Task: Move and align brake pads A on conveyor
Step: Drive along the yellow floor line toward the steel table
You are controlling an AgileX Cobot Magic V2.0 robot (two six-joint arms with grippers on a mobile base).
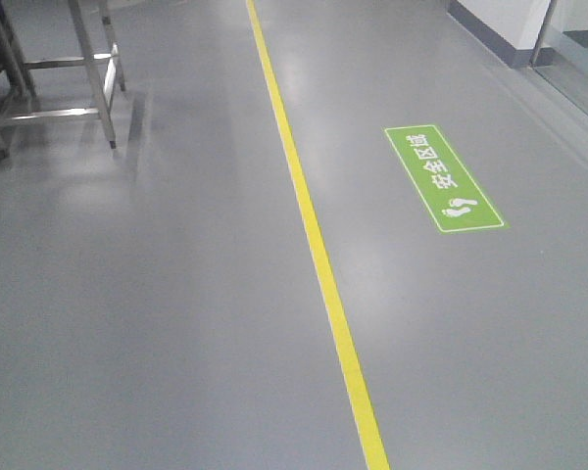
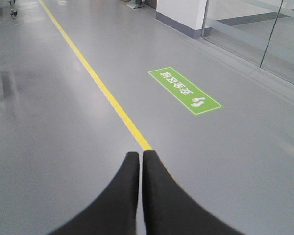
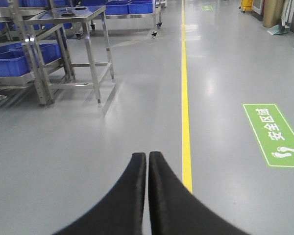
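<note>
Mostly grey floor (image 1: 157,294), left gripper (image 2: 140,154) closed empty, right gripper (image 3: 147,155) likewise, steel table (image 1: 96,73) cut off above its legs.

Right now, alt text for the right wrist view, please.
The right gripper, shut and empty, points out over grey floor. A yellow line runs ahead, with a green floor sign to its right and a steel table and blue bins at upper left. No brake pads or conveyor show.
</note>
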